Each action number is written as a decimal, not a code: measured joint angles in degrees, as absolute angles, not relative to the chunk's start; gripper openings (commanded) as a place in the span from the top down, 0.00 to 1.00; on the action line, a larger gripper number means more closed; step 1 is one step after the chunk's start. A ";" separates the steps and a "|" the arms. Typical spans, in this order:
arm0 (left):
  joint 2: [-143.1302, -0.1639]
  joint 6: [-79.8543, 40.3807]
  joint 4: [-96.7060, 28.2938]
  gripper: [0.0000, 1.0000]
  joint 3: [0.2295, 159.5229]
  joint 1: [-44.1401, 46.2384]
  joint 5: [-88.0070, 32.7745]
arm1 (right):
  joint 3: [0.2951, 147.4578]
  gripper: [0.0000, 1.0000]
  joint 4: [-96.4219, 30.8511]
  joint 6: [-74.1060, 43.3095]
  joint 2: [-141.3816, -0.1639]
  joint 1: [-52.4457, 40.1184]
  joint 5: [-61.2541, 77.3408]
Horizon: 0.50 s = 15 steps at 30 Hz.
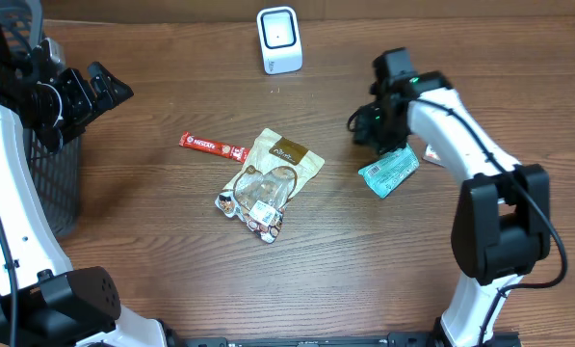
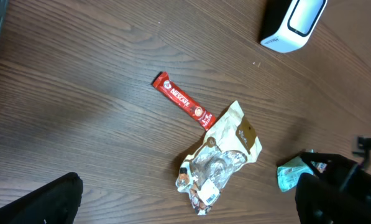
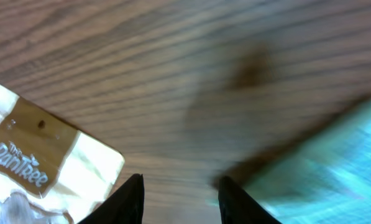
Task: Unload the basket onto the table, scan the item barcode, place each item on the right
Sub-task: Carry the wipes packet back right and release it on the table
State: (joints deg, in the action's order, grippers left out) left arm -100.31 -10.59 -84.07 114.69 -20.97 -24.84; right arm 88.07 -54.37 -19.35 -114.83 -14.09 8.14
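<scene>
Currently on the table (image 1: pixel 345 280), wood-grain: 1 white scanner (image 1: pixel 278 40), upright at the far edge, centre; 1 red stick (image 1: pixel 213 146) marked Nescafé, flat, left of centre; 1 cream-and-brown bag (image 1: pixel 273 181) marked Pantree, crumpled, flat, its upper left edge at the stick's right end; 1 teal packet (image 1: pixel 390 172), flat, right of the bag and apart from it, well short of the scanner; 1 black mesh basket (image 1: pixel 51 164) at the left edge. Entry, right hand (image 1: pixel 367 127): low over the table just beyond the packet's upper left corner. In the wrist view its 2 fingers (image 3: pixel 130 199) stand partly apart with bare wood between them and nothing clamped. The packet shows blurred just beside the right-side finger, contact not discernible; the bag's brown label lies left of the fingers. Entry, left hand (image 1: pixel 102 93): beside the basket at the table's left side, well apart from every item. Its 2 fingers (image 2: pixel 48 199) are spread wide at the lower corners of its wrist view, empty.
</scene>
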 measured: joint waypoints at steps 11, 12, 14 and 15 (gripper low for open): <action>-100.31 -10.59 -84.05 0.00 114.69 -20.97 -24.84 | 79.40 0.60 -52.71 -26.50 -114.87 -18.06 -1.96; -100.31 -10.59 -84.05 0.00 114.69 -20.97 -24.84 | 79.37 0.60 -54.11 -26.81 -114.87 -17.80 -3.22; -100.31 -10.59 -84.05 0.00 114.69 -20.97 -24.84 | 79.37 0.60 -56.90 -27.24 -114.87 -16.88 -5.41; -100.31 -10.59 -84.05 0.00 114.69 -20.97 -24.84 | 79.37 0.60 -57.91 -27.42 -114.87 -16.32 -6.13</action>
State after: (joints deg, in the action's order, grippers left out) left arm -100.31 -10.59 -84.05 114.69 -20.97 -24.84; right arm 79.37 -57.91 -27.42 -114.87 -16.32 -6.13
